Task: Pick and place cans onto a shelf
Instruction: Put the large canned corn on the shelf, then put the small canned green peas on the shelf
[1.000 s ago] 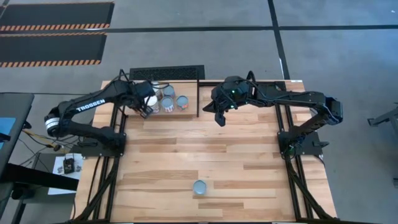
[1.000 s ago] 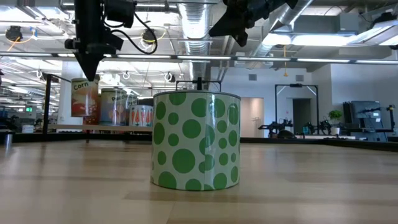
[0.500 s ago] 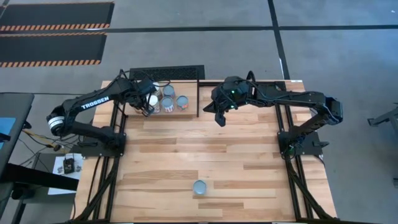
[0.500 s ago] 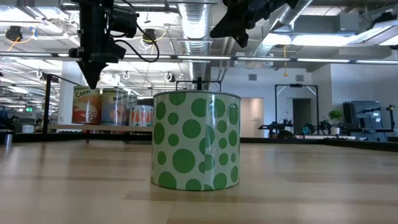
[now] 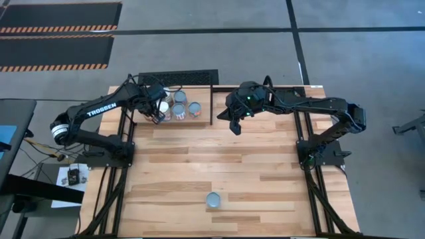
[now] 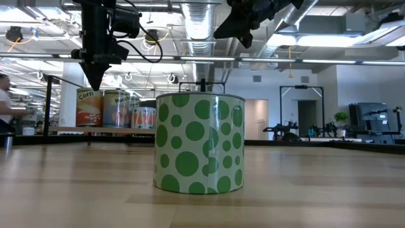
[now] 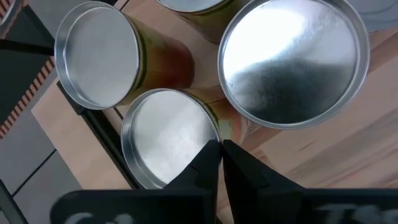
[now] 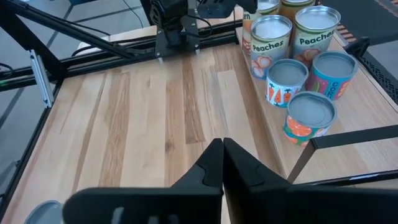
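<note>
Several cans (image 5: 179, 105) stand upright on the shelf (image 5: 211, 106) at the table's far left; they also show in the right wrist view (image 8: 292, 62). My left gripper (image 5: 158, 113) is shut and points down over them. Its tips (image 7: 217, 152) sit at the rim of a silver-topped can (image 7: 168, 134), the "Corn" can (image 6: 89, 107) in the low view. A green-dotted can (image 6: 199, 142) stands alone near the table's near edge (image 5: 214, 200). My right gripper (image 5: 234, 126) is shut, empty and raised just right of the shelf. My left gripper's shut fingers point down at the near rim of the Corn can's top (image 7: 202, 134). I cannot tell whether they touch it. The can stands upright on the shelf.
The shelf's black rod frame (image 8: 336, 140) stands between my right gripper and the cans. A black grate (image 5: 178, 78) lies behind the shelf. Bare plank tabletop (image 5: 232, 159) spreads between the shelf and the dotted can. A person shows at the low view's left edge (image 6: 5, 101).
My left gripper, shut throughout, has gone a little toward the table's far edge. The Corn can has come down onto the shelf and stays upright. In the last half second both have kept still.
</note>
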`<state>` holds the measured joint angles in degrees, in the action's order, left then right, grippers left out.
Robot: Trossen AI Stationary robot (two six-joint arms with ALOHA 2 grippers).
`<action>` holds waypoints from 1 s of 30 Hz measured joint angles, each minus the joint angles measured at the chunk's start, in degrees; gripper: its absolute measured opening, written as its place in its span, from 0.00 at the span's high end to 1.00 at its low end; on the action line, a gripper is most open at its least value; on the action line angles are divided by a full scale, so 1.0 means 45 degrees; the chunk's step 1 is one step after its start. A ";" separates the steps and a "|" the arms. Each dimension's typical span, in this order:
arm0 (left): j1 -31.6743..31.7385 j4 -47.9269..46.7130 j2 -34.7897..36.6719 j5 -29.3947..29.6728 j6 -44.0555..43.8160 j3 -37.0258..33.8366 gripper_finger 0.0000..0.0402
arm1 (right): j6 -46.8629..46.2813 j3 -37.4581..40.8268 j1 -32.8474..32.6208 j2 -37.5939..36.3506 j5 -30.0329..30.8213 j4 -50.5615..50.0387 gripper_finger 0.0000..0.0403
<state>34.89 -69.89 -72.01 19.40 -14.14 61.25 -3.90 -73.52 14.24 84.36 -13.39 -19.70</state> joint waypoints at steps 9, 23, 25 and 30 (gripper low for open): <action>0.0000 -0.0005 0.0000 0.0146 0.0094 0.0000 0.91 | 0.0020 0.0000 0.0000 0.0000 -0.0005 0.0000 0.97; 0.0000 0.0015 0.0905 0.0502 -0.0336 -0.0010 0.90 | 0.0214 0.0000 0.0024 0.0000 -0.0005 0.0000 0.95; -0.0008 0.0027 0.1183 0.0500 -0.0454 -0.0010 0.90 | 0.0214 0.0000 0.0024 0.0000 -0.0005 -0.0001 0.95; -0.0254 0.0165 0.2053 0.0585 -0.0982 -0.0010 0.90 | 0.0214 0.0000 0.0048 0.0000 -0.0005 -0.0001 0.94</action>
<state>33.75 -69.14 -62.77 22.03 -18.56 61.21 -2.94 -73.52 14.46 84.36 -13.41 -19.70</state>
